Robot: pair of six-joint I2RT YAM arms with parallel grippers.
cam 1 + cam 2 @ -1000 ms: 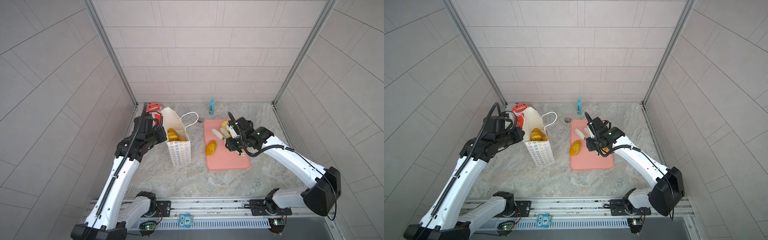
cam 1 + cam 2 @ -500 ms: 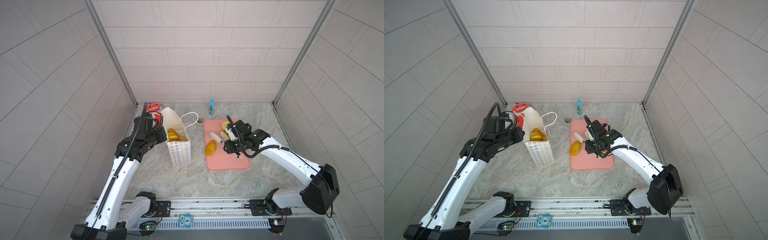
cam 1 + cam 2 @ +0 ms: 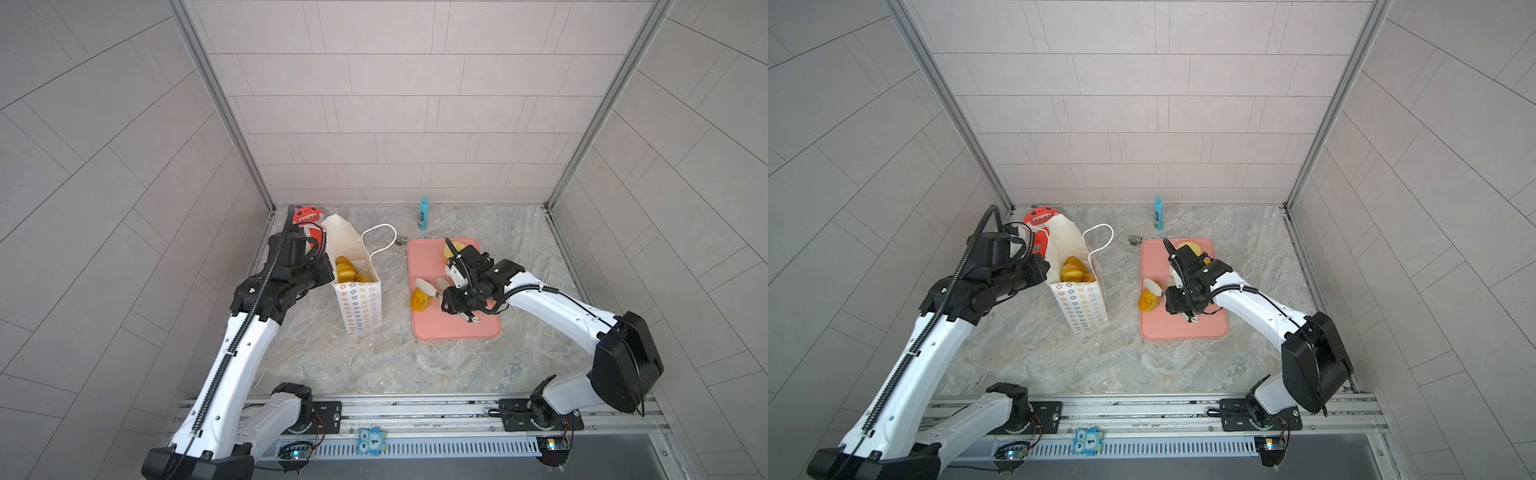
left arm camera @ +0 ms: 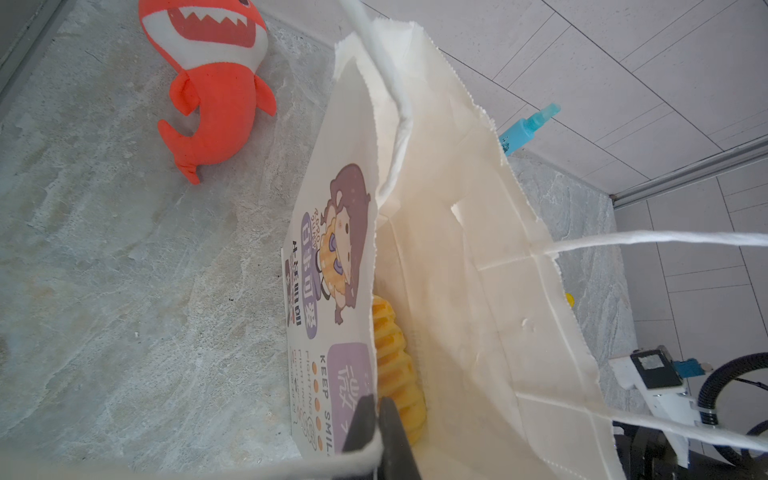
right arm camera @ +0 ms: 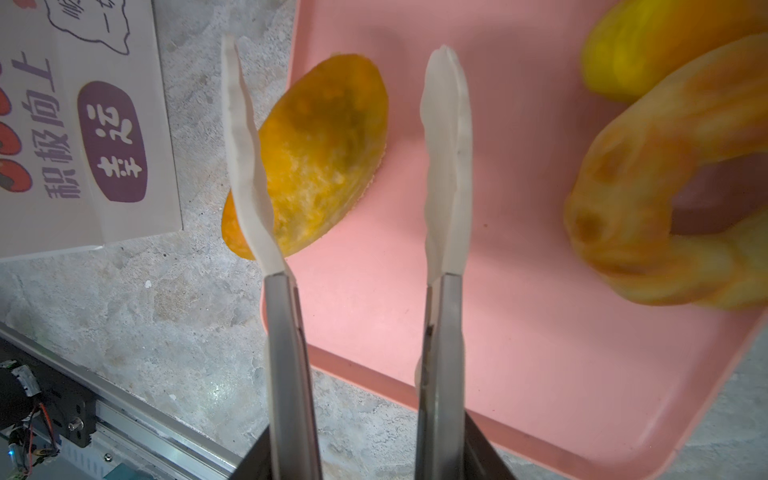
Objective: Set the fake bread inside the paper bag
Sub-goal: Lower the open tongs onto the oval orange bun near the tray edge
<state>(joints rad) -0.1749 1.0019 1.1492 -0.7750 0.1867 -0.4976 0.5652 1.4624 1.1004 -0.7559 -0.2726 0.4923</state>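
- My left gripper [image 4: 376, 419] is clamped on the rim of the paper bag [image 3: 360, 305], bread already inside
- My right gripper [image 5: 349, 158] stands half open, empty, over the oval bun [image 5: 307, 153] on the pink tray [image 5: 519, 332]

2 high top views share everything; 2 wrist views look close.
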